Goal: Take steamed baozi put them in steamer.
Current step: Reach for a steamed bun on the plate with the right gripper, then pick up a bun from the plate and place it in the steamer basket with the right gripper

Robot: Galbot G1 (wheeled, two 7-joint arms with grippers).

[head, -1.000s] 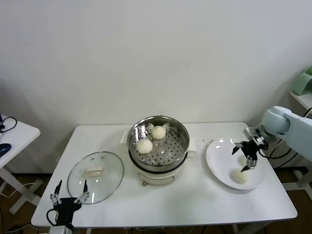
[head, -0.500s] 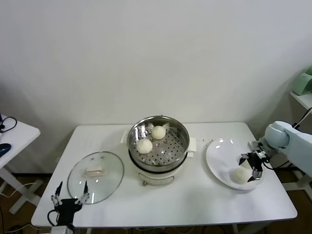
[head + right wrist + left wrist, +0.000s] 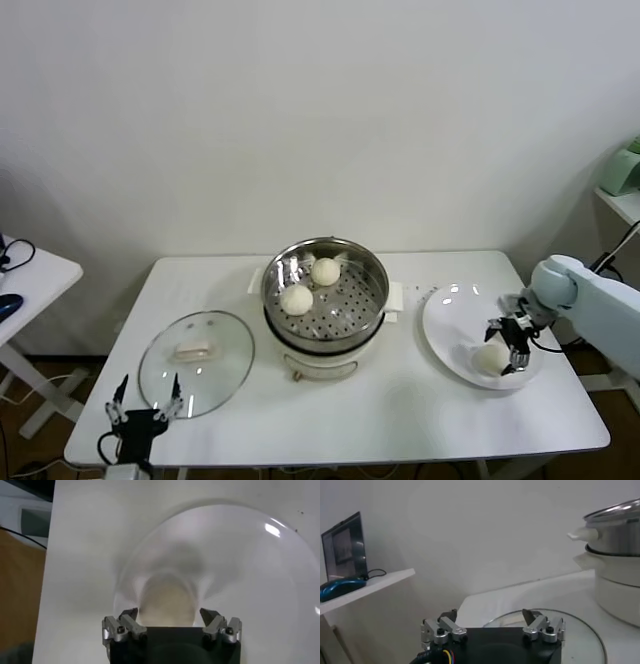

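Two steamed baozi (image 3: 311, 285) lay inside the steamer (image 3: 370, 272), on its perforated floor: one toward the back wall and one nearer the front, a little to our left, close together but apart. The steamer sat on its white cooker base (image 3: 318, 360) near the middle of the white table (image 3: 400, 420).

To the right of the steamer stood a white plate (image 3: 445, 315), and on it we saw a third baozi (image 3: 489, 356) (image 3: 166, 602), lying toward the plate's front right part. If a fourth bun was on the plate, we could not make it out behind the arm.

Our right gripper (image 3: 510, 347) (image 3: 170, 618) hung over that plate with its jaws spread as wide as they go, one finger on each side of the bun. In the right wrist view the bun sat between the fingertips (image 3: 131, 616) with nothing yet clamped; whether the tips touched the dough we could not tell.

To the left of the steamer a flat glass lid (image 3: 195, 362) (image 3: 580, 640) lay on the table. Our left gripper (image 3: 140, 408) (image 3: 491, 622) waited at the table's front left edge, just in front of the lid, its jaws apart and holding nothing.
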